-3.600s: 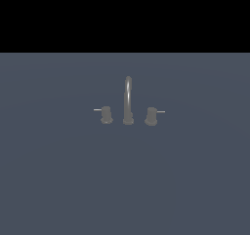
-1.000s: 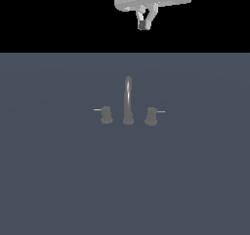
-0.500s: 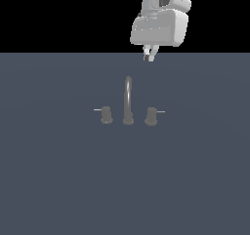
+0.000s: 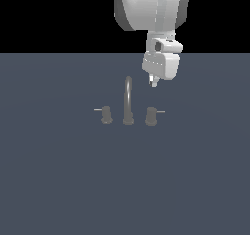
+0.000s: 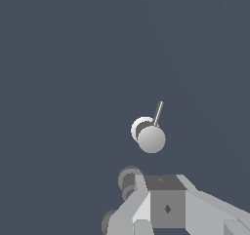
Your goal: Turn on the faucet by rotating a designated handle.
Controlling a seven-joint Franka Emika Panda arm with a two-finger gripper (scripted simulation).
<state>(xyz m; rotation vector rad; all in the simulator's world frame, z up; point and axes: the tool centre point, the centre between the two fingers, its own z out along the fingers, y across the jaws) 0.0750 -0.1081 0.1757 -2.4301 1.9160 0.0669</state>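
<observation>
Below the hand (image 4: 154,83), just off its fingertips, sits the handle (image 4: 151,116) with its lever rod, beside the faucet (image 4: 128,102) spout on the surface (image 4: 58,180). Fingers look pinched together, holding nothing. Best bet: drop beside the rod and push it sideways.

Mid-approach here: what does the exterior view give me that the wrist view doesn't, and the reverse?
Only the exterior view shows the whole dull-grey metal faucet: tall arched spout, twin knob with its leftward rod, and the white arm descending from above.

Only the wrist view looks straight down on the short grey cylindrical handle, its thin lever rod seen from overhead.

Both show that handle, the gripper apart from it, and the flat slate-blue surface.
</observation>
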